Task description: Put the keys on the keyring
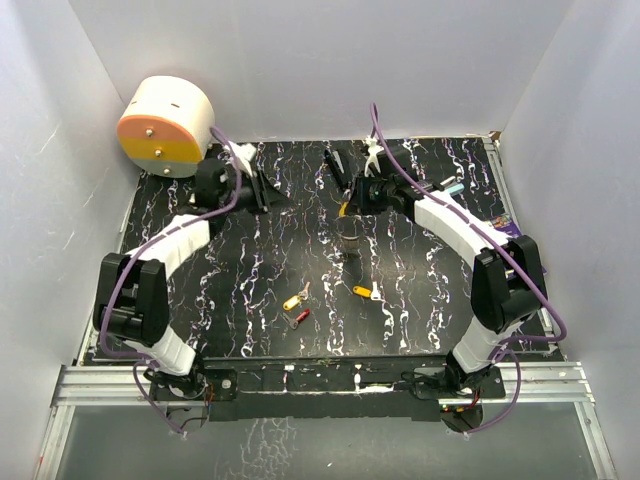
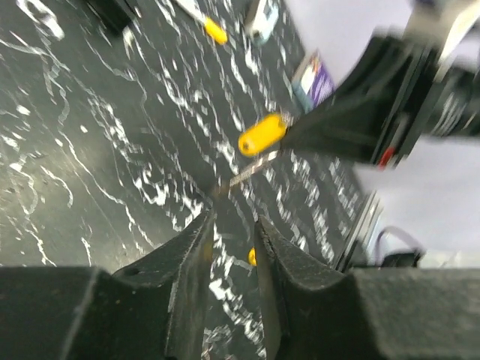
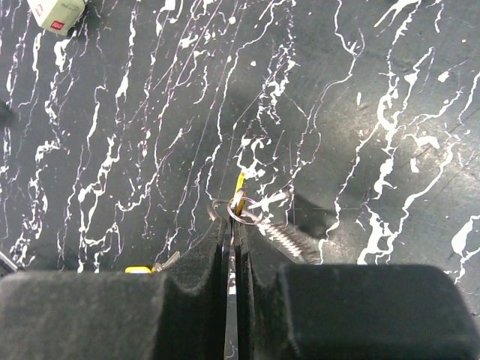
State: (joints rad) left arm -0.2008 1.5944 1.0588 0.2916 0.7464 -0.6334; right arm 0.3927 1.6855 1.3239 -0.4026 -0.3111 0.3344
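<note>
**Item 1. R gripper** (image 3: 234, 225): clenched on a yellow-head key (image 2: 262, 133). In the L wrist view the key sits centre frame, its silver blade slanting down-left; blurred. In the R wrist view only a thin yellow edge shows at the fingertips.

**Item 2. Keyring** (image 3: 253, 216): thin silver ring right at the R fingertips, centre of the R wrist frame. A single ridged, coil-like silver strand runs to the lower right over the mat. Can't tell if the ring is threaded on the held key.

**Item 3. L gripper** (image 2: 231, 225): released, narrow gap between the fingers, nothing in it. It sits upper left of centre in the top view, pointing toward the R gripper.

**Item 4. Loose keys**, lower centre of the top view, on the black marbled mat (image 1: 240, 270):
- yellow key (image 1: 292, 299)
- red key (image 1: 302, 317), just beside and below it
- second yellow key (image 1: 362, 291), to the right and apart

**Item 5. Misc.**
- Round white/orange/yellow drum (image 1: 165, 125), upper left of the top view.
- Small white box w/ red label (image 3: 56, 13), upper left of the R wrist frame; text too small to read.
- Purple-and-white card (image 2: 315, 82), upper right of the L wrist frame; print blurred.
- Yellow-handled white stick (image 2: 202, 21), top of the L wrist frame.
</note>
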